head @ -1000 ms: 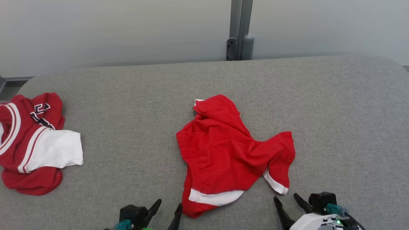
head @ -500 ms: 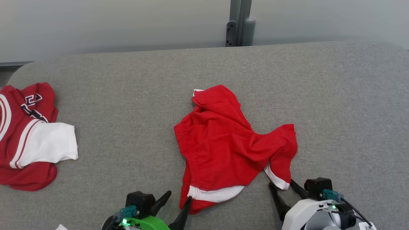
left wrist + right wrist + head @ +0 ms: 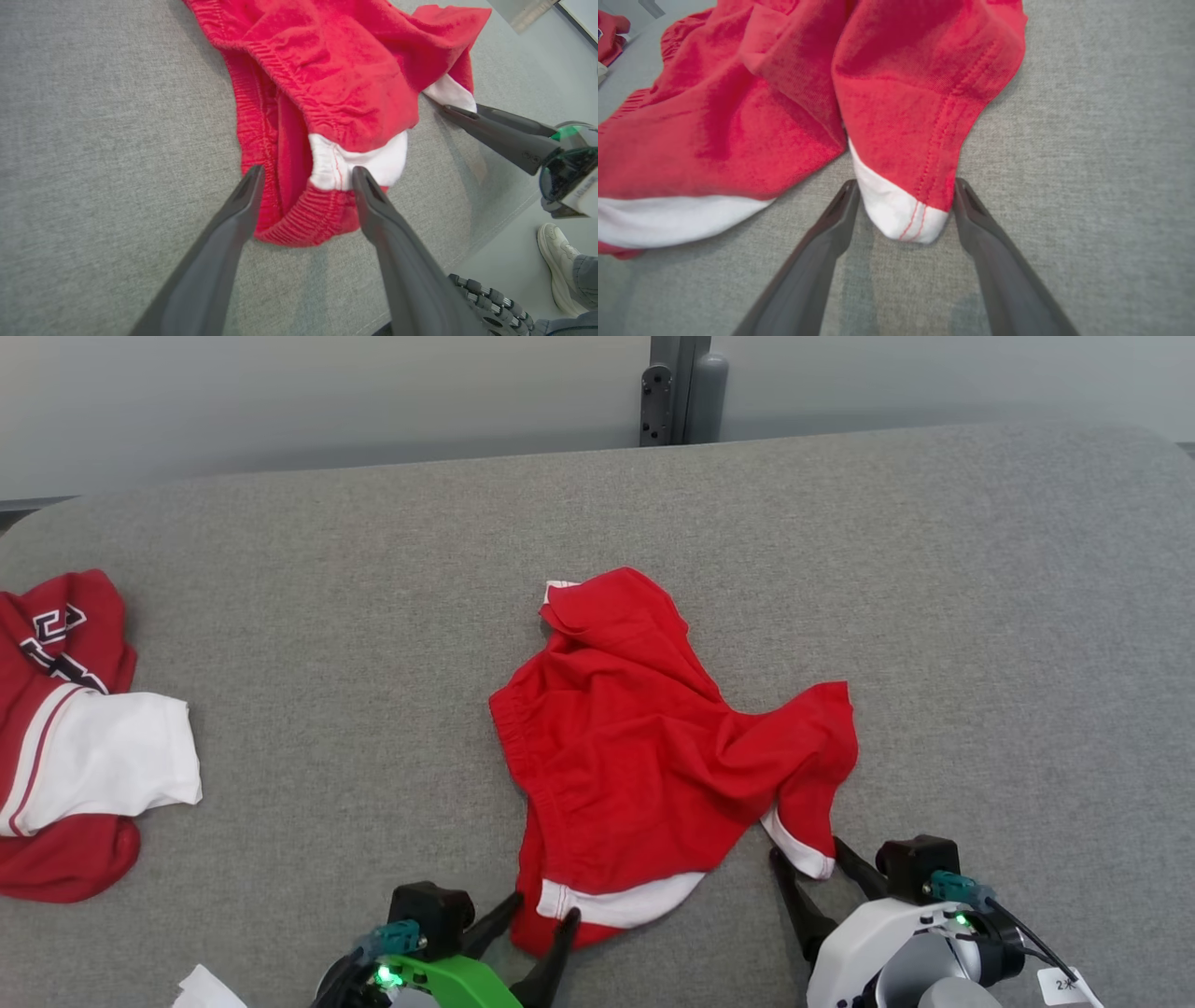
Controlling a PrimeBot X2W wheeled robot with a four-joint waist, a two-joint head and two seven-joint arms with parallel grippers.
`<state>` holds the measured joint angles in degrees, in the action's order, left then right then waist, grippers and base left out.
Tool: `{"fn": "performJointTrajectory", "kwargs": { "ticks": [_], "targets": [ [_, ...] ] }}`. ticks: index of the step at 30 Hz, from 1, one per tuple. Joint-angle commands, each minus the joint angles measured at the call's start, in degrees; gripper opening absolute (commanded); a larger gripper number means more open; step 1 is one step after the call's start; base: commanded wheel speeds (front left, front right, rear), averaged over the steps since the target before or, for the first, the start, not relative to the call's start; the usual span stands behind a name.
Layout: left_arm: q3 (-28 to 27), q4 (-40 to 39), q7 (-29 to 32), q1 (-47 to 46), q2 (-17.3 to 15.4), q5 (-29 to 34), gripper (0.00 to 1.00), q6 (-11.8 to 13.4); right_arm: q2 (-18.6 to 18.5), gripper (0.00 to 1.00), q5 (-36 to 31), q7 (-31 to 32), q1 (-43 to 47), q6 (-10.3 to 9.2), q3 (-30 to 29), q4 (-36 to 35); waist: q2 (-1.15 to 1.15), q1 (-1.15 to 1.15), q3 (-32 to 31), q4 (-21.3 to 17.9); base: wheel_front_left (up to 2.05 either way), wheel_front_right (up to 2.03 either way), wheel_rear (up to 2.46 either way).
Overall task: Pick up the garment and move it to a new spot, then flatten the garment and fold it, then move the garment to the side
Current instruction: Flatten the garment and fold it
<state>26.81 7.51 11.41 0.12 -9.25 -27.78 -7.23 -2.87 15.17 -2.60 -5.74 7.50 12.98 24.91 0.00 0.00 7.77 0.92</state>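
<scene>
1. Grey woven pad [image 3: 327,616]: spreads ahead of my two pincers and out to both sides. Pale wall [image 3: 280,392] and grey post [image 3: 677,383] stand beyond its far edge.
2. Red garment [image 3: 644,756]: crumpled shorts with white trim, lying on the pad just ahead of both pincers.
3. Red-and-white jersey [image 3: 65,747]: well off to the left of my left pincer. I cannot read its dark lettering.
4. Tag [image 3: 1064,985]: behind my right pincer, on its arm. It begins "2"; I cannot read the rest.
5. Left pincer [image 3: 541,910]: spread wide, with fingers either side of the garment's near waistband corner and white band. I have nothing gripped.
6. Right pincer [image 3: 808,849]: spread wide, straddling the white-trimmed leg corner and holding nothing.
</scene>
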Motion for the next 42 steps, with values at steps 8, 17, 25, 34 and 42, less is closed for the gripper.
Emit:
{"fn": "performJointTrajectory", "kwargs": {
  "ticks": [8,17,25,34,42],
  "targets": [
    [0.7,-1.1,0.8,-0.7,-0.5,-3.8,0.00,-0.2,-0.3,0.00,1.2,0.6,-0.5,-0.02,0.0,-1.8,0.00,0.00,-0.1,-1.3,0.00,0.00,0.00],
    [-5.6,-18.0,1.0,0.4,-2.5,-11.1,0.00,0.7,-8.7,0.00,10.1,10.3,5.0,-0.02,-3.7,-25.5,0.00,0.00,-0.3,-3.3,0.00,0.00,0.00],
    [-10.7,-34.4,11.4,-11.7,-6.6,-15.7,0.00,2.8,-26.3,0.00,24.8,30.5,-1.0,-0.02,-8.8,-48.3,0.00,0.00,6.1,-4.5,0.00,0.00,0.00],
    [-11.8,-20.7,21.5,-49.3,-6.2,-15.9,0.00,2.0,-30.8,0.00,29.8,44.0,-34.8,-0.03,-8.7,-40.6,0.00,0.00,19.5,-2.7,0.00,0.00,0.00],
    [-12.0,5.2,6.3,-76.8,-1.6,-8.9,0.00,0.4,-19.5,0.00,16.7,35.6,-65.4,-0.02,-6.8,-19.4,0.00,0.00,27.1,-1.2,0.00,0.00,0.00]
  ]
}}
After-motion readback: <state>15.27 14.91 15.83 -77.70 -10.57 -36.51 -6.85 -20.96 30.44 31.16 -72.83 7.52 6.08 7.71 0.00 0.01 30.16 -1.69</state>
